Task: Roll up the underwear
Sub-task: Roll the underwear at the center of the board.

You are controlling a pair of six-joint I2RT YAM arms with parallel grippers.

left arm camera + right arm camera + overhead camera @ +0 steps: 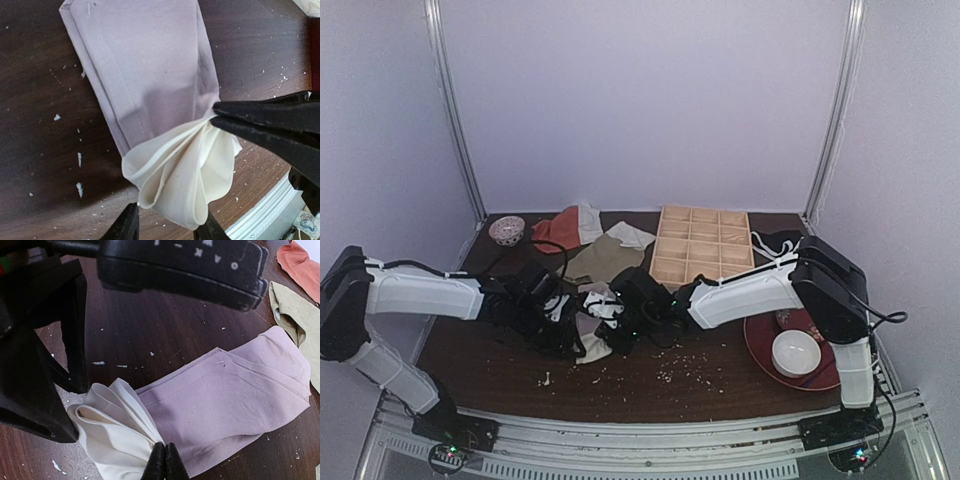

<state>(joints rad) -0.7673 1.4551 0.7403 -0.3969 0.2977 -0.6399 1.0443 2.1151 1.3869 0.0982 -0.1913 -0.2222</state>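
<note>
The underwear (pixel 145 65) lies on the dark table as a folded mauve-pink strip, with its white waistband (pixel 185 175) bunched in loose folds at the near end. My left gripper (pixel 168 229) is open, one finger on each side of the waistband's tip. My right gripper (pixel 165 462) is shut on the underwear (pixel 225 395) where the waistband (pixel 110 435) meets the pink cloth; its fingers (pixel 260 120) reach in from the right. In the top view both grippers meet at the table's middle and hide most of the underwear (pixel 590 338).
An olive-green cloth (pixel 605 258) and an orange-red and white cloth (pixel 558 228) lie behind the underwear. A wooden compartment box (pixel 702 245) stands at the back right, a small bowl (pixel 507 230) at the back left. A red plate (pixel 760 345) holds a white bowl (pixel 796 352). Crumbs dot the table.
</note>
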